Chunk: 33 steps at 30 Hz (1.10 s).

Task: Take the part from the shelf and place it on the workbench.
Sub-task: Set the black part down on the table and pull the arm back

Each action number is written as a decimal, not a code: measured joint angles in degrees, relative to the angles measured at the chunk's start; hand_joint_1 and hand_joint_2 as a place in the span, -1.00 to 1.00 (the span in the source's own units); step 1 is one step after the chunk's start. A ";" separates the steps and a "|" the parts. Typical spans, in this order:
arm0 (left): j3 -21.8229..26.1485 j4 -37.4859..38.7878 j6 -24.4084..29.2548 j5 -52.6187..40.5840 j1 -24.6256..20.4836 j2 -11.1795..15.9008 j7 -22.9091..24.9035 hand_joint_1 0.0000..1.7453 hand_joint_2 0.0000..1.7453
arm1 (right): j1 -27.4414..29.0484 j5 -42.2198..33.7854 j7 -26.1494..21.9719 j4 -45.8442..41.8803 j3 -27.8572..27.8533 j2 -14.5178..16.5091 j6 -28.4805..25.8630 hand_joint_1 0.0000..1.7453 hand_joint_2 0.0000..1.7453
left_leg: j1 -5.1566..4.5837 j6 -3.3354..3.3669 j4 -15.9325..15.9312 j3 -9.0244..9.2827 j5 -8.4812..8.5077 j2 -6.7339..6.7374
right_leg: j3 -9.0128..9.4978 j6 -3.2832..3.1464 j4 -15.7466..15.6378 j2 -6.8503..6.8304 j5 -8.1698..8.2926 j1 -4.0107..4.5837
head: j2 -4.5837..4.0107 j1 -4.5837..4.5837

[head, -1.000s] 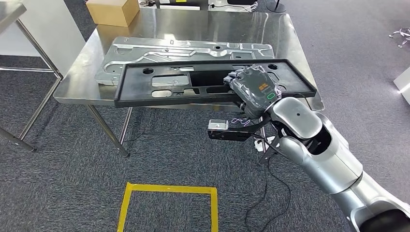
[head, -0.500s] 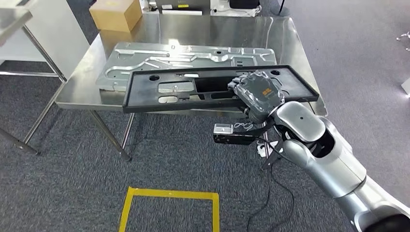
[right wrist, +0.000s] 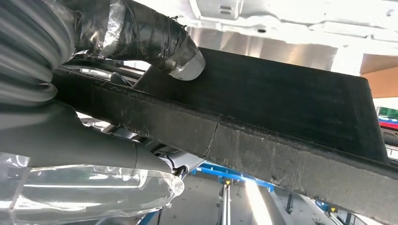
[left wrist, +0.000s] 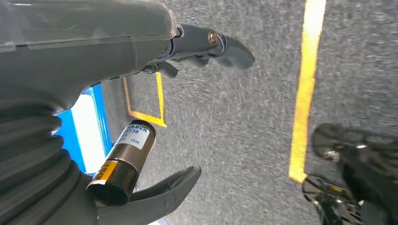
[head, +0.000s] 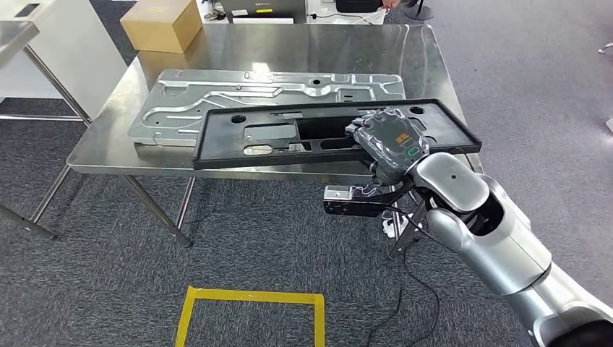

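A long black frame-shaped part (head: 217, 144) hangs tilted just above the front of the steel workbench (head: 289, 43). Its left end reaches about to the bench's near edge. My right hand (head: 390, 141), wrapped in clear film, grips the part near its right end. In the right wrist view the thumb (right wrist: 159, 42) lies on the part's dark underside (right wrist: 281, 108). A silver stamped panel (head: 217, 90) lies flat on the bench behind the black part. My left hand (left wrist: 117, 51) hangs over the carpet, its fingers apart and holding nothing.
A cardboard box (head: 160, 25) stands at the bench's far left corner. Another steel table (head: 22, 32) is at the left. A yellow taped square (head: 249, 314) marks the carpet in front, and cables (head: 405, 289) trail on the floor under my right arm.
The whole view has shifted a little. The black part, still in my right hand, now reaches further over the bench top.
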 joint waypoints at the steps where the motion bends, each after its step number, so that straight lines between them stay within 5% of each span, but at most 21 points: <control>1: 0.01 -0.02 -0.01 0.05 0.03 -0.02 -0.05 -1.00 1.00 | -0.03 -0.04 -0.01 0.01 0.02 0.00 0.00 1.00 1.00 | -0.25 0.47 -4.07 1.36 2.65 0.03 | 0.77 0.23 -0.06 0.01 -0.68 0.13 | 0.00 0.02; 2: 0.01 -0.05 -0.01 0.10 0.04 -0.03 -0.10 -1.00 1.00 | -0.09 -0.08 -0.01 0.02 0.02 0.00 0.00 1.00 1.00 | -0.51 0.96 -8.37 3.10 4.67 0.10 | 1.36 0.55 -0.17 0.02 -1.23 0.20 | 0.00 0.01; 7: 0.01 -0.20 0.00 0.23 0.09 -0.13 -0.19 -1.00 1.00 | -0.18 -0.15 -0.02 0.03 0.04 -0.01 0.02 1.00 1.00 | -0.60 2.62 -11.22 5.37 3.38 0.02 | 1.49 2.20 1.58 -0.08 -1.51 0.23 | 0.00 0.07; 12: -0.02 -0.21 0.02 0.26 -0.04 -0.21 -0.22 -1.00 1.00 | -0.09 -0.25 -0.10 0.27 0.09 0.00 0.07 1.00 1.00 | -0.81 3.53 -11.56 7.61 1.78 -0.20 | -8.03 2.51 15.54 -0.03 -6.42 0.14 | 0.00 0.12; 14: -0.01 -0.21 0.02 0.25 0.01 -0.27 -0.21 -1.00 1.00 | 0.02 -0.25 -0.09 0.43 0.11 0.00 0.09 1.00 1.00 | -1.02 3.47 -11.51 9.00 0.78 -0.35 | -8.38 2.23 12.40 -0.03 -3.00 0.27 | 0.00 0.13; 16: 0.01 -0.21 0.01 0.23 0.05 -0.40 -0.20 -1.00 1.00 | -0.04 -0.25 -0.11 0.51 0.11 0.00 0.13 1.00 1.00 | -1.20 3.19 -11.49 10.40 -0.33 -0.38 | -6.48 1.45 4.95 -0.07 2.25 0.73 | 0.00 0.09; 18: 0.02 -0.21 -0.01 0.25 -0.06 -0.54 -0.20 -1.00 1.00 | -0.13 -0.26 -0.20 0.61 0.16 0.00 0.28 1.00 1.00 | -1.22 2.57 -11.60 11.13 -1.18 -0.43 | -5.32 0.66 0.86 -0.04 3.95 1.30 | 0.00 0.06; 21: 0.02 -0.25 0.02 0.26 -0.17 -0.56 -0.20 -1.00 1.00 | -0.25 -0.28 -0.33 0.76 0.17 -0.01 0.48 1.00 1.00 | -1.31 1.57 -10.73 11.77 -1.36 -0.42 | -4.01 -0.37 -0.09 0.08 3.97 1.20 | 0.00 0.08; 23: 0.01 -0.28 0.04 0.29 -0.22 -0.57 -0.22 -1.00 1.00 | -0.44 -0.27 -0.33 0.84 0.14 -0.01 0.50 1.00 1.00 | -1.22 1.06 -6.80 10.11 -1.67 -0.30 | -2.74 -0.94 -0.65 0.03 3.72 0.73 | 0.00 0.04; 26: 0.00 -0.28 0.15 0.34 -0.24 -0.62 -0.26 -1.00 1.00 | -0.62 -0.27 -0.36 1.05 0.17 0.00 0.54 1.00 1.00 | -0.60 0.10 3.00 3.39 -5.45 -0.13 | -1.46 -1.19 -0.93 -0.02 2.69 0.60 | 0.00 0.01; 28: 0.00 -0.28 0.27 0.34 -0.14 -0.60 -0.26 -1.00 1.00 | -0.55 -0.28 -0.45 1.35 0.21 0.00 0.61 1.00 1.00 | -0.25 -0.32 4.36 0.66 -6.65 -0.08 | -0.35 -0.93 -0.91 0.00 1.69 0.42 | 0.00 0.01; 29: 0.00 -0.28 0.33 0.34 -0.11 -0.57 -0.26 -1.00 1.00 | -0.54 -0.29 -0.48 1.53 0.23 0.01 0.64 1.00 1.00 | -0.09 -0.45 2.22 0.62 -5.28 -0.04 | 0.38 -0.68 -0.90 0.01 1.12 0.26 | 0.00 0.01; 31: 0.01 -0.26 0.54 0.29 -0.02 -0.55 -0.26 -1.00 1.00 | -0.57 -0.31 -0.45 1.93 0.23 0.04 0.67 1.00 1.00 | 0.19 -0.72 -5.07 2.12 0.54 0.16 | 1.85 -0.02 -0.79 -0.03 -0.10 -0.01 | 0.00 0.03; 33: 0.04 -0.20 0.83 0.21 0.00 -0.54 -0.22 -1.00 1.00 | -0.68 -0.35 -0.44 2.48 0.20 0.10 0.73 1.00 1.00 | 0.11 -0.38 -9.69 3.25 4.19 0.38 | 2.59 0.81 -0.89 0.03 -1.07 0.05 | 0.00 0.01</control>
